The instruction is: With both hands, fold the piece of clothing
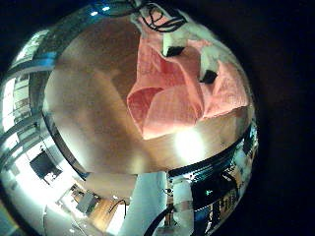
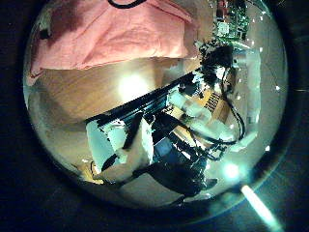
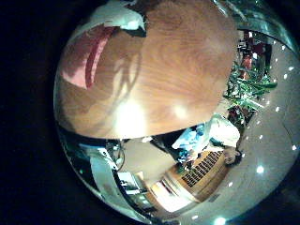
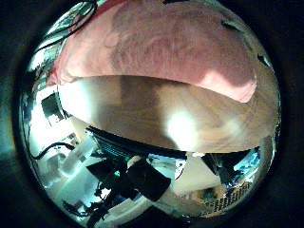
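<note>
The piece of clothing (image 1: 182, 93) lies bunched on the wooden table (image 1: 89, 98). In the left little finger side palm view, my left hand's fingers (image 1: 187, 47) curl onto its upper part and pinch the cloth, which hangs in folds below them. The left thumb side palm view shows the clothing (image 2: 106, 39) spread along the table's far side. In the right thumb side palm view the clothing (image 4: 161, 47) fills much of the view, so it is close under my right palm. My right hand's hold is hidden.
Bare wooden table top (image 3: 159, 75) stretches beside the clothing. The table's front edge (image 4: 142, 142) runs below the cloth, with equipment and room clutter (image 2: 183, 116) beyond it.
</note>
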`<action>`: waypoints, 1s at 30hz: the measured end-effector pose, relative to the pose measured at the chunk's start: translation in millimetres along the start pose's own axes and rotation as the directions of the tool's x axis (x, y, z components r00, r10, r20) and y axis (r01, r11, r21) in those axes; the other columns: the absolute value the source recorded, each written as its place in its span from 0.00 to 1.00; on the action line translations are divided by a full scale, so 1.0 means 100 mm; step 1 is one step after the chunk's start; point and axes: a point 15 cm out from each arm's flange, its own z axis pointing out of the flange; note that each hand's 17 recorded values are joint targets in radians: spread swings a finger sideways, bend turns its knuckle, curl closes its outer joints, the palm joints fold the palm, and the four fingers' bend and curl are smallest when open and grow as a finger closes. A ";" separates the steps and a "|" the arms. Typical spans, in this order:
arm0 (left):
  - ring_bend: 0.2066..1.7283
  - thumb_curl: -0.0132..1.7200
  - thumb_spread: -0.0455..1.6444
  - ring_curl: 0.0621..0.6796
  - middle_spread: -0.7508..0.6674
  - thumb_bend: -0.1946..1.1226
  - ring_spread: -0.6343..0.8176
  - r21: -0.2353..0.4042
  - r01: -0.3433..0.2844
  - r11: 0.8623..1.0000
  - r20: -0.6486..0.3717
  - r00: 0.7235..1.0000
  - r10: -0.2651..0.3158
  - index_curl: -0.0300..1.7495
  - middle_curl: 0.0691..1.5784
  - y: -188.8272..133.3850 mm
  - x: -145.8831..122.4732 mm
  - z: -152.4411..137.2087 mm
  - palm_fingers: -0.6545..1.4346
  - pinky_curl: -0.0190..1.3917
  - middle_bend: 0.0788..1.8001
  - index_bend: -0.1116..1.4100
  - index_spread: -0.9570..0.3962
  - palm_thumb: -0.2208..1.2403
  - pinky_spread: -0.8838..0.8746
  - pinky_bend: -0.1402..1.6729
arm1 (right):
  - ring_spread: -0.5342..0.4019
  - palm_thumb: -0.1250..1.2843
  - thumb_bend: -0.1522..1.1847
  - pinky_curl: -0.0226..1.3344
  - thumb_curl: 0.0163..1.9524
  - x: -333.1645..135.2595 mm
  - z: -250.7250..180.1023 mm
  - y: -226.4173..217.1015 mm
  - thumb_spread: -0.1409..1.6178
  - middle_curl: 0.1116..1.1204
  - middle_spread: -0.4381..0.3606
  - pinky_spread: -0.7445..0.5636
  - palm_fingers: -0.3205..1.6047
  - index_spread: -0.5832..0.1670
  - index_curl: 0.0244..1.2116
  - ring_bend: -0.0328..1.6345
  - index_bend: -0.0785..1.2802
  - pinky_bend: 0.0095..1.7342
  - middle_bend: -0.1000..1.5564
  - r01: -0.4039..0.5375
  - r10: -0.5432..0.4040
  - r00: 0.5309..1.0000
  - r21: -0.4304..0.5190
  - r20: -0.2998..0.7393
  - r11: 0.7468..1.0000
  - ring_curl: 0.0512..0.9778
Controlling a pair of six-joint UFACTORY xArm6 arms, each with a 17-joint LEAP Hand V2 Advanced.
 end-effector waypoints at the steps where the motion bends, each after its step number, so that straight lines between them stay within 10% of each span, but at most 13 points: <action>1: 0.40 0.19 0.73 0.35 0.65 0.13 0.61 0.009 0.000 1.000 0.002 1.000 0.000 0.25 0.28 0.00 0.00 0.01 0.33 0.30 0.10 0.17 0.75 0.37 0.71 0.33 | 0.62 0.32 0.10 0.29 0.15 0.00 0.02 -0.02 0.72 0.25 0.54 0.85 0.22 0.35 0.24 0.46 0.19 0.43 0.26 0.001 -0.001 1.000 -0.003 0.002 1.000 0.27; 10: 0.39 0.19 0.72 0.34 0.66 0.13 0.62 0.094 0.002 0.996 0.032 0.999 -0.005 0.22 0.26 0.03 -0.01 0.09 0.34 0.29 0.09 0.18 0.76 0.36 0.72 0.33 | 0.54 0.42 0.11 0.24 0.16 -0.05 0.07 -0.08 0.71 0.27 0.47 0.77 0.34 0.39 0.26 0.49 0.19 0.38 0.29 0.007 -0.007 1.000 -0.014 -0.001 1.000 0.27; 19: 0.38 0.19 0.72 0.33 0.67 0.13 0.62 0.089 0.012 0.996 0.033 0.999 -0.015 0.21 0.24 0.10 0.02 0.11 0.35 0.28 0.09 0.18 0.76 0.36 0.72 0.32 | 0.28 0.60 0.12 0.28 0.20 -0.13 0.10 -0.09 0.68 0.36 0.27 0.31 0.72 0.26 0.28 0.64 0.21 0.57 0.40 0.017 -0.017 1.000 -0.022 -0.014 1.000 0.36; 30: 0.37 0.19 0.72 0.32 0.67 0.13 0.63 0.065 0.012 0.998 0.038 0.999 -0.014 0.20 0.23 0.17 0.13 0.21 0.35 0.27 0.09 0.18 0.76 0.38 0.72 0.31 | 0.31 0.76 0.12 0.41 0.23 0.03 0.04 -0.21 0.68 0.60 0.26 0.34 0.80 0.21 0.57 0.77 0.63 0.72 0.68 -0.051 0.052 0.999 0.062 -0.007 0.997 0.53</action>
